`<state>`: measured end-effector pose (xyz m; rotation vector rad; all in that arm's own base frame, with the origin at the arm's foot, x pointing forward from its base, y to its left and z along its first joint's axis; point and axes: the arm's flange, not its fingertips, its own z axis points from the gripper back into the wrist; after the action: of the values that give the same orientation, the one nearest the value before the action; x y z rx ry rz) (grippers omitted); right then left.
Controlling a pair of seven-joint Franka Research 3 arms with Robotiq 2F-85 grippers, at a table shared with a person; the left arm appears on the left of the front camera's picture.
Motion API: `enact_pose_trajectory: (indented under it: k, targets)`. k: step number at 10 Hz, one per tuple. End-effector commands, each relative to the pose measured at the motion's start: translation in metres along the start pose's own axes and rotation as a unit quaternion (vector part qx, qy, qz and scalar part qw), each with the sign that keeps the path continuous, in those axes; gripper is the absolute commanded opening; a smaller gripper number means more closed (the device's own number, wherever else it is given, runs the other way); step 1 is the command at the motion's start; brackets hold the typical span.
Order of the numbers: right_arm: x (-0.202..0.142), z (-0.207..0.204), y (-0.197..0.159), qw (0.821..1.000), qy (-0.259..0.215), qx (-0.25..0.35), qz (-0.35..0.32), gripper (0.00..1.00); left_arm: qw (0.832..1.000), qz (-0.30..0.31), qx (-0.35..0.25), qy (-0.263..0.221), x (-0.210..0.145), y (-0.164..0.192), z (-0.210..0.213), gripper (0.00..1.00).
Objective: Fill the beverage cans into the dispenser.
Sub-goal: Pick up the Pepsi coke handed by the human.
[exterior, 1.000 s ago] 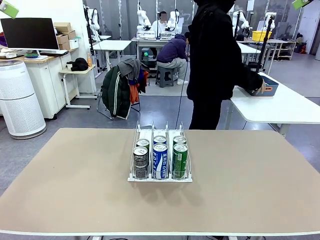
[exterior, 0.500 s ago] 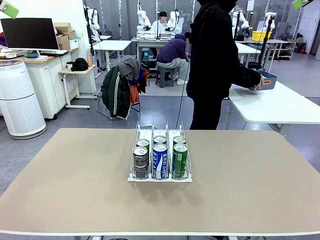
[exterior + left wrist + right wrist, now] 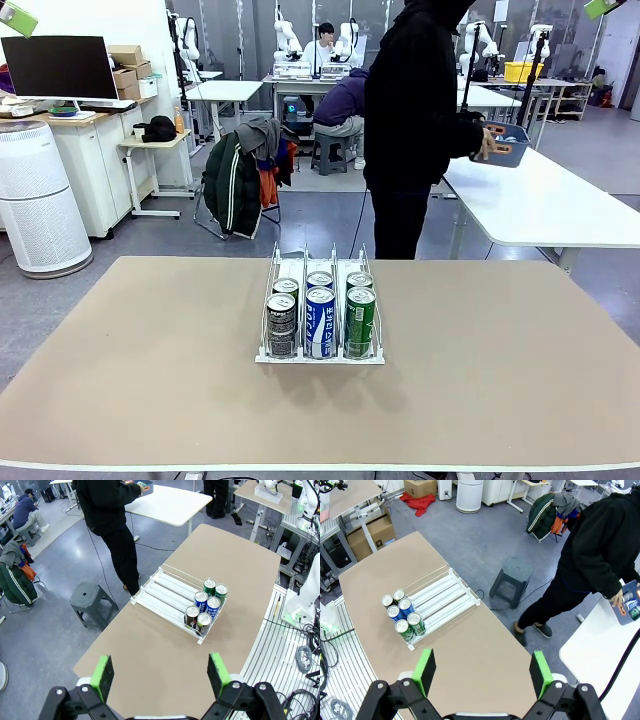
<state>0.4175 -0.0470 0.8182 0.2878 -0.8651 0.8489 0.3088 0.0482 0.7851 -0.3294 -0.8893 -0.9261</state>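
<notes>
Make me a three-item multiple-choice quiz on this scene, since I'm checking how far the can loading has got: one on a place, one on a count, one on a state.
1. Where in the dispenser do the beverage cans stand?
A. At the end nearest the robot.
B. At the end nearest the person.
C. Spread along the lanes.
2. How many cans are in it?
A. Four.
B. Six.
C. Nine.
3. How is the left gripper?
A. Shut on a can.
B. Shut on the dispenser.
C. Open, holding nothing.
Answers: 1 A, the far lane lengths lie bare; 2 B, two per lane across three lanes; 3 C, its green pads stand wide apart above the table.
</notes>
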Motion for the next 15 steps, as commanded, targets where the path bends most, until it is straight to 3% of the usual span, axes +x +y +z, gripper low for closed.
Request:
enact_pose_trajectory:
  k: [1, 15]
  targets:
    - [0.0004, 0.0003, -0.0003, 1.0, -0.002, -0.003, 0.0, 1.0, 1.0, -0.001, -0.001, -0.001, -0.0005, 0.0, -0.0003, 1.0]
    - [0.0004, 0.0003, -0.0003, 1.0, -0.002, -0.003, 0.0, 1.0, 1.0, -0.001, -0.001, -0.001, -0.0005, 0.0, -0.0003, 1.0]
